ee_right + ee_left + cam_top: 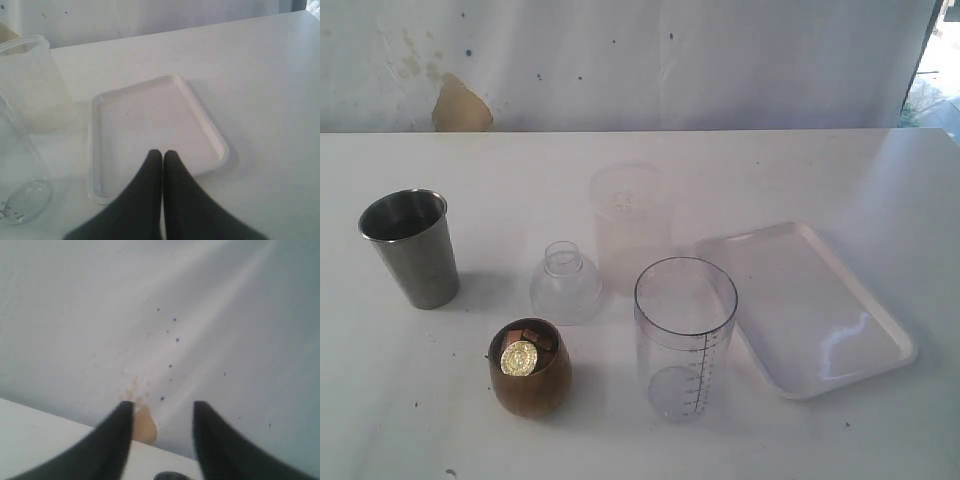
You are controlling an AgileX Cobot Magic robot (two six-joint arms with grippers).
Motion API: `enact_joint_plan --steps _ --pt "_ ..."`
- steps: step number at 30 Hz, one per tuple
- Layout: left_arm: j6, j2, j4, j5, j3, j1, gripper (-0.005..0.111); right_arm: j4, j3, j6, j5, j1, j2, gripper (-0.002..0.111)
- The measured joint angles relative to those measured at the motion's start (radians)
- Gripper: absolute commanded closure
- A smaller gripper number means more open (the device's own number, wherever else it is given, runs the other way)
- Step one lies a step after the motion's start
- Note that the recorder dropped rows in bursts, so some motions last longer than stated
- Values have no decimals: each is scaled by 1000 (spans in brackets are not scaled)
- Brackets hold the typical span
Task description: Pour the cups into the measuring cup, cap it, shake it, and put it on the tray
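Exterior view. Neither claw shows here, so things are placed against each other.
- On the white table, the steel tumbler stands upright.
- The wooden cup is near it, also upright, with a gold disc and brown bits inside.
- The measuring cup is upright and uncapped, just beside the tray. I cannot tell whether they touch.
- A clear domed cap sits between the tumbler and a frosted cup.

Left wrist view.
- The left claw is released, fingers apart with nothing between them.
- Beyond the tips is a white backdrop with a tan stain.
- A dark rim just under the claw is too cropped to name.
- No task thing is clear in this view.

Right wrist view.
- The right claw is clenched, fingers pressed together on nothing.
- The tray lies directly beyond and below the tips and is bare.
- The frosted cup stands past the tray's far corner, off to one side of the claw.
- The measuring cup is on that same side, nearer the claw, and only partly in view.
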Motion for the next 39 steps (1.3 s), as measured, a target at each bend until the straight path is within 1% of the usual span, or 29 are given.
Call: enact_joint_plan --steps 1,5,7,8,10,11,12,13,14,15,18,20,23,26,29,31,33,38,39 --pt "-5 0 5 -14 0 0 2 0 0 0 0 0 0 108" --pt "-42 0 32 -67 0 0 2 0 0 0 0 0 0 108" --pt "-62 2 65 -167 0 0 2 0 0 0 0 0 0 108" --pt "-78 13 83 -194 0 0 2 0 0 0 0 0 0 108" --pt "-142 91 188 -214 -36 0 2 0 0 0 0 0 0 108" --pt "-216 165 306 -232 -84 0 2 0 0 0 0 0 0 108" --pt "-266 210 377 -246 -109 0 2 0 0 0 0 0 0 108" --pt "-382 298 523 -284 -149 0 2 0 0 0 0 0 0 108" --pt "-450 349 613 -307 -166 0 2 0 0 0 0 0 0 108" --pt "-579 451 789 -359 -185 0 2 0 0 0 0 0 0 108" --pt "-750 592 1078 -468 -190 0 2 0 0 0 0 0 0 108" --pt "-833 692 1216 -546 -190 0 2 0 0 0 0 0 0 108" --pt "-865 822 1303 -647 -190 0 2 0 0 0 0 0 0 108" --pt "-833 947 1318 -698 -190 0 2 0 0 0 0 0 0 108" --pt "-787 1054 1312 -716 -190 -2 2 0 0 0 0 0 0 108" --pt "-728 1125 1281 -721 -192 -27 2 0 0 0 0 0 0 108" --pt "-635 1206 1224 -721 -192 -79 2 0 0 9 0 0 0 108" --pt "-365 1398 993 -726 -192 -255 2 0 0 13 0 0 0 108" --pt "-321 1423 954 -728 -194 -279 2 0 0 15 0 0 0 108"
